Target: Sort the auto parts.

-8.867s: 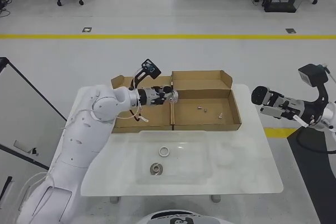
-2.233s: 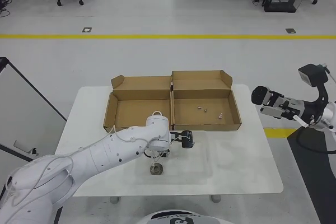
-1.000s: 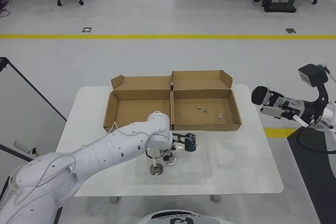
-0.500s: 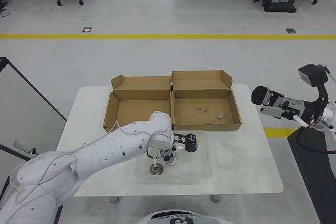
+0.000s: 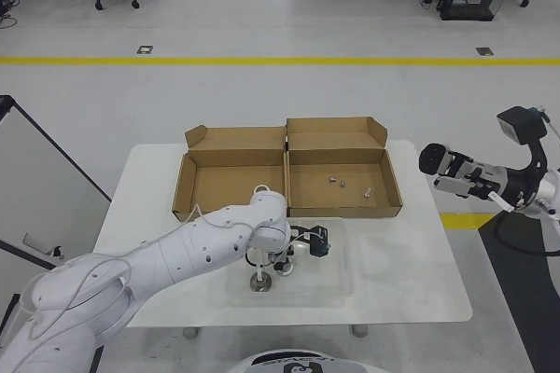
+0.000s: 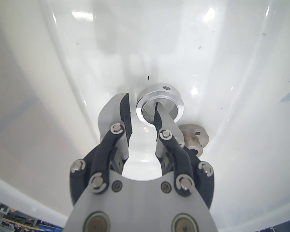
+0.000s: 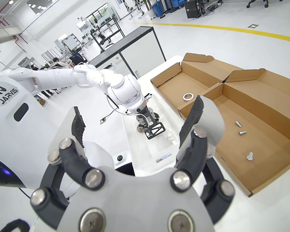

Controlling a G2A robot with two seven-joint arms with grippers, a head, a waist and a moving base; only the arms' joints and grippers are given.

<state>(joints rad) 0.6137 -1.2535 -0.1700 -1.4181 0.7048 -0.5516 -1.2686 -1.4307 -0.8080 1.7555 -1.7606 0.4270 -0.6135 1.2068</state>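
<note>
Left gripper [image 6: 141, 100] is down inside the clear tray [image 5: 347, 280], which sits mid-counter toward the near edge of the counter [image 5: 420, 270]. Its fingers are apart and straddle the wall of a silver ring [image 6: 164, 91]. One finger is inside the bore and the other is just outside the rim, w/ a small gap between that pad and the metal, so it isn't clamped. The ring lies flat on the tray floor, w/ a small hole showing in its side wall. Just beside it, partly behind the inner finger, is a flanged bushing [image 6: 195, 138], also on the tray floor; can't tell if the two parts touch. Top view puts the bushing [image 5: 260, 280] at the tray's left-near part, w/ the left arm bent over it. Two open cardboard boxes stand side by side along the counter's far edge. The left box [image 7: 170, 86] holds another ring [image 7: 188, 96], lying flat. The right box [image 5: 389, 191] holds three bolts [image 7: 242, 133], loose and spread apart on its floor. Right gripper [image 5: 429, 160] hangs off past the counter's right edge, near the far-right corner and well apart from the tray. Its fingers are spread wide w/ nothing between them.
</note>
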